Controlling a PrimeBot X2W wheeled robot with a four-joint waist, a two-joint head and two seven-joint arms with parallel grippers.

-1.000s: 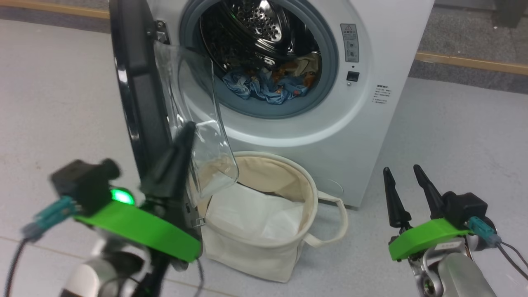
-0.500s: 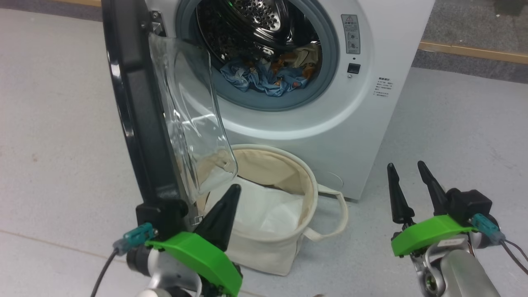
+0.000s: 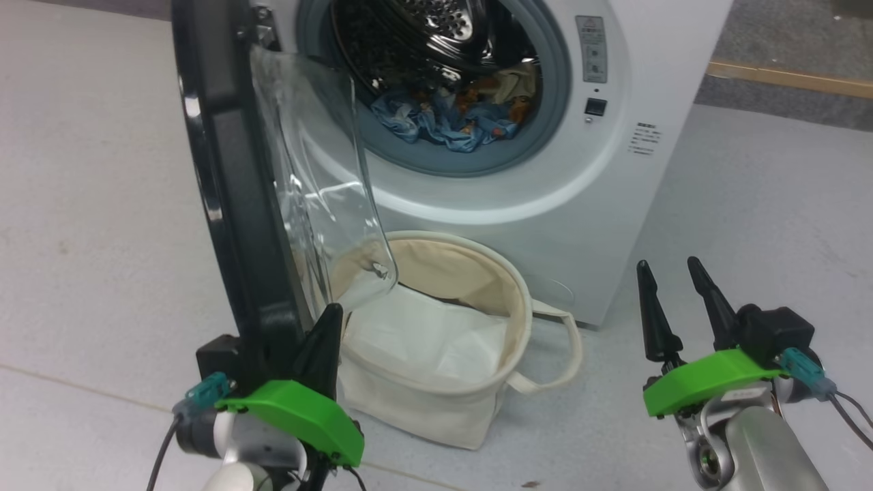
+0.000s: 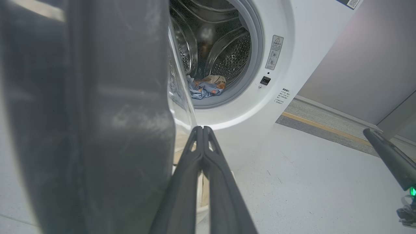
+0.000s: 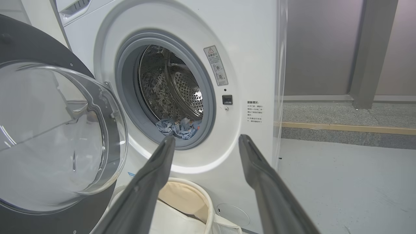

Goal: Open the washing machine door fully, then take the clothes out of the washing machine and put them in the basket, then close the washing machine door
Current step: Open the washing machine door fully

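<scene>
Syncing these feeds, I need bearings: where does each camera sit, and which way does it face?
Head view: on the head, facing forward and down at the washing machine, its open door and the basket; left tool and right tool show.
Left wrist view: on the left wrist, looking along shut fingers past the door into the drum.
Right wrist view: on the right wrist, looking between open fingers at the drum.
Shared: all three show the clothes.
</scene>
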